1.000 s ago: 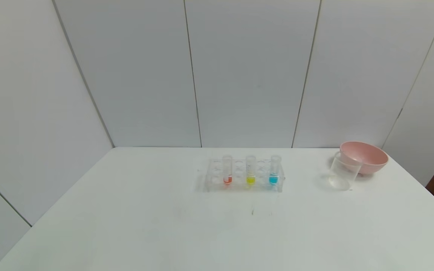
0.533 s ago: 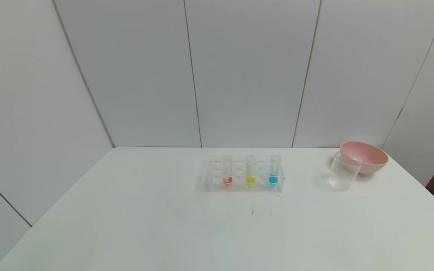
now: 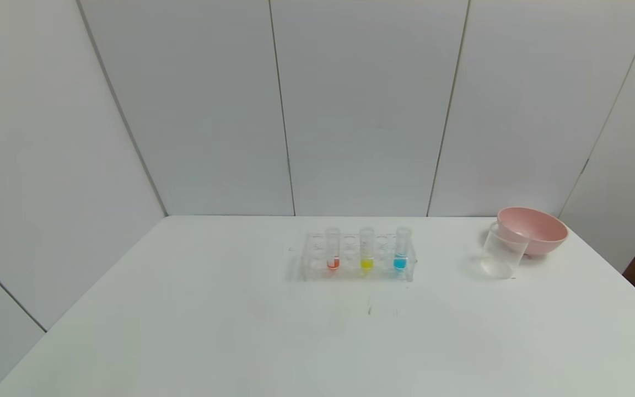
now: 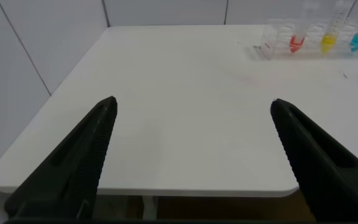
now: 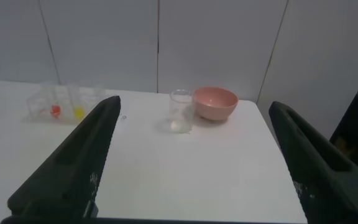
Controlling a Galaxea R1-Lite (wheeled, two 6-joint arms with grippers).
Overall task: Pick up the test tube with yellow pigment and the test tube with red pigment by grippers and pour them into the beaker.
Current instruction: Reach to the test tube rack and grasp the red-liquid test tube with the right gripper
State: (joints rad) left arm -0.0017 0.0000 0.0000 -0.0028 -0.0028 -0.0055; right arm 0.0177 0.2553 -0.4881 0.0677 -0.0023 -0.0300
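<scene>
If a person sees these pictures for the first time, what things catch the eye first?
Near the middle of the white table stands a clear plastic rack holding three small clear tubes with red, yellow and blue liquid. At the far right edge sits a pink bowl, with a clear plastic beaker just in front of it.

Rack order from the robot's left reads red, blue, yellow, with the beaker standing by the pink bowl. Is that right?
Not quite. The head view shows the order as red tube, yellow tube, then blue tube: yellow is in the middle, blue on the right end. The rest holds: the beaker stands by the pink bowl.
</scene>
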